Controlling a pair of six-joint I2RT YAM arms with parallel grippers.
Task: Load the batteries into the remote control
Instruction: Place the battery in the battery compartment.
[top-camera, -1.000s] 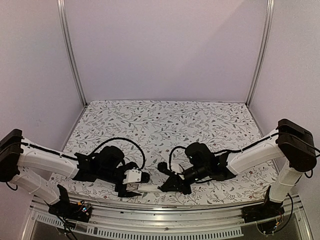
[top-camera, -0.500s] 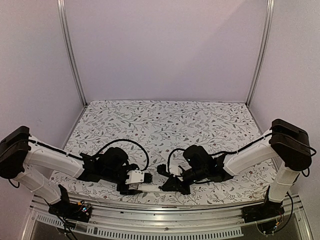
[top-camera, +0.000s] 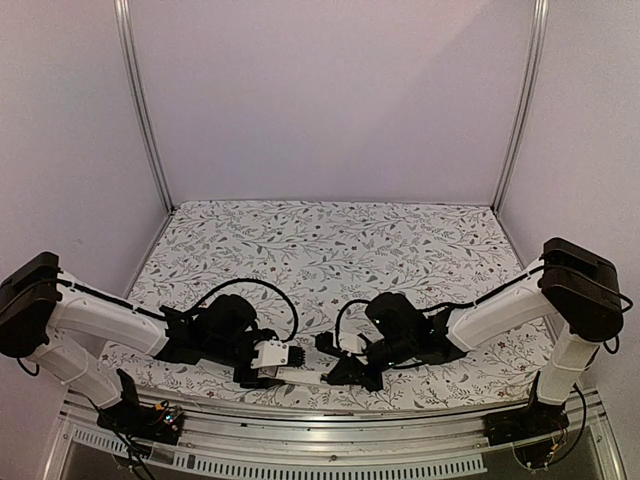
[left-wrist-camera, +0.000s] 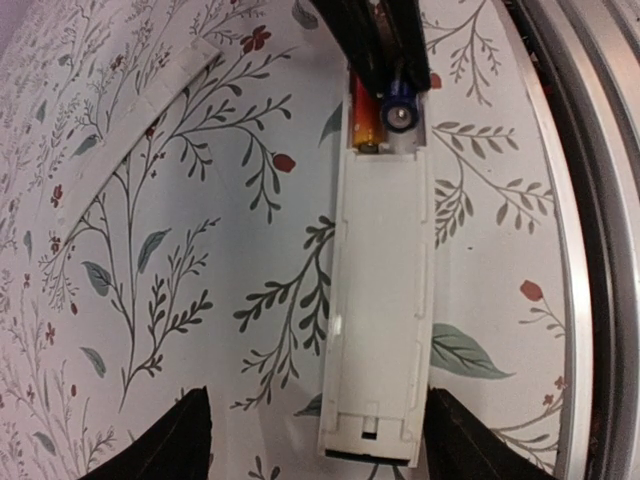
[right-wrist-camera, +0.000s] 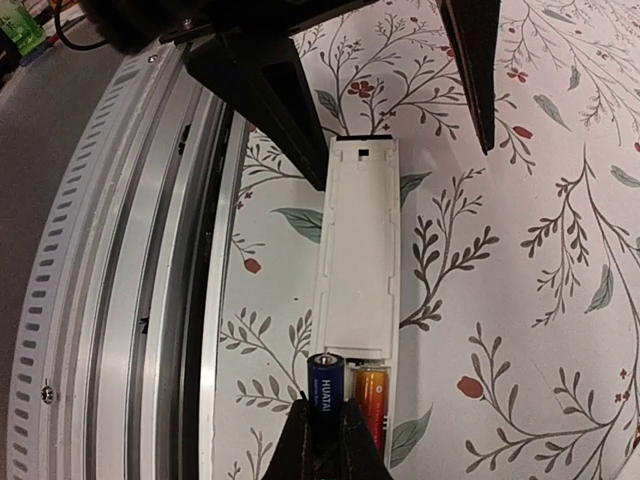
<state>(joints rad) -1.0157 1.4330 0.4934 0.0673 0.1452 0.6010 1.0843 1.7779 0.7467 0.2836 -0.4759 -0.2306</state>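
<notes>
A table (top-camera: 180, 230) under a floral cloth (top-camera: 330, 240) carries a white remote (left-wrist-camera: 380, 300), which lies flat beside the near metal rail (right-wrist-camera: 130, 250). One end sits between the spread fingers of the left claw (left-wrist-camera: 315, 400) and the other reaches the right claw (right-wrist-camera: 322, 420). A thin white cover strip (left-wrist-camera: 130, 120) lies ahead of the left claw, on the side away from the rail.

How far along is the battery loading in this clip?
Done: cover strip off, orange battery seated in the remote. In hand: right pincer holds a blue battery tilted at the slot beside it; left pincer straddles the remote's other end, open. Left: lay it in.
</notes>
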